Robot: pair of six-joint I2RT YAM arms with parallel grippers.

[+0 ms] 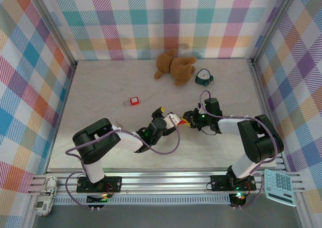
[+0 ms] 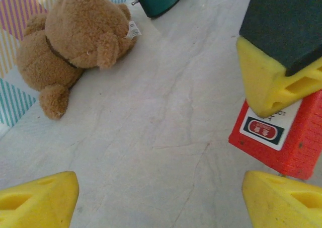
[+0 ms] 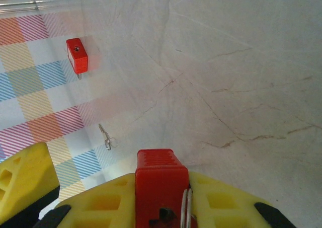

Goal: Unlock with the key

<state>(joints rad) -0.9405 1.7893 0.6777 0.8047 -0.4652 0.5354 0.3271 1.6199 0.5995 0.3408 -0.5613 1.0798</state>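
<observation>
The right tool (image 3: 162,200) is clamping a red padlock (image 3: 161,172) between its two yellow fingers, gripping it by the sides. The left tool (image 2: 161,200) is hanging just beside it, its fingers spread wide with nothing between them.

The key (image 3: 105,137) is lying alone on the surface (image 3: 241,62), gripped by neither tool. It is sitting well apart from the held padlock, roughly between it and a second padlock (image 3: 76,54) farther off. A teddy bear (image 2: 75,36) is lying farther out, clear of the work.

Judging from this, the step in hand is handing over the padlock, and the empty left tool is looking like the one to take it. The padlock is being held above the surface, so the left tool should be closing on it there. It should be gripping the part of the padlock that the right tool leaves free. Meanwhile the right tool should be holding the padlock steady until the left one grips it, then letting go. A loose or crooked pinch is likely to be the main risk, since the padlock could be twisting on contact.
</observation>
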